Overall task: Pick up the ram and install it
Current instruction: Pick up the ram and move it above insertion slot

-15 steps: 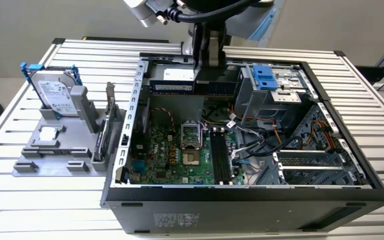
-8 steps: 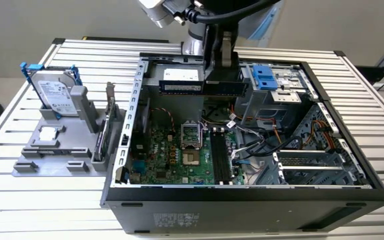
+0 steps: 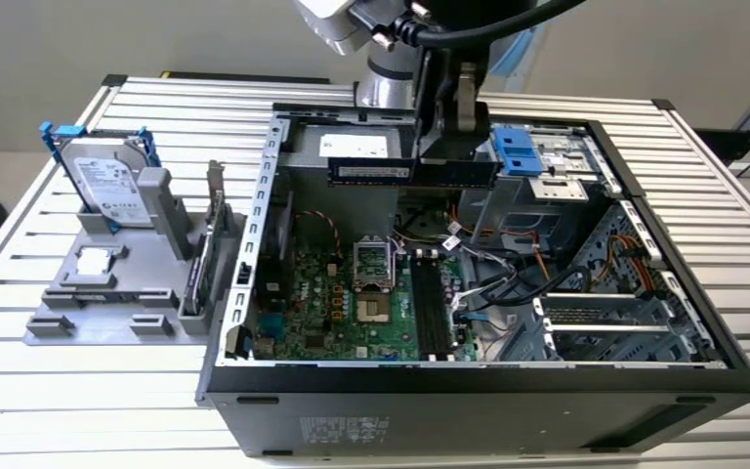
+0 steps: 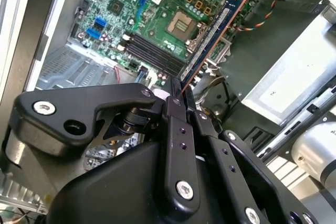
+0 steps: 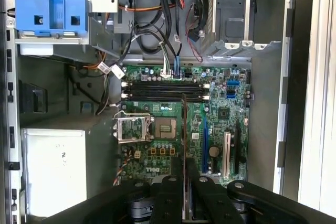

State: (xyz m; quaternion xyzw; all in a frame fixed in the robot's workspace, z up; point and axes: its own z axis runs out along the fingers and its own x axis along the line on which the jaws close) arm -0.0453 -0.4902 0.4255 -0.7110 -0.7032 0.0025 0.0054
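Note:
The ram [image 3: 372, 172] is a dark narrow stick with a pale sticker, held level above the back of the open computer case [image 3: 238, 293]. My gripper [image 3: 430, 170] is shut near its middle. In the second wrist view the ram [image 4: 212, 38] juts out from the closed black fingers [image 4: 169, 109] over the motherboard. Seen edge-on in the first wrist view, the ram [image 5: 184, 129] hangs above the board, its far end overlapping the black memory slots [image 5: 165, 88]. Those slots [image 3: 430, 303] lie well below the stick in the exterior view.
On the exterior view's left, a grey fixture [image 3: 102, 293] carries a silver hard drive in a blue frame [image 3: 104, 176] and a card with a metal bracket [image 3: 212, 244]. Inside the case are loose cables [image 3: 492, 264], a blue drive bracket [image 3: 516, 149] and the processor socket [image 3: 368, 264].

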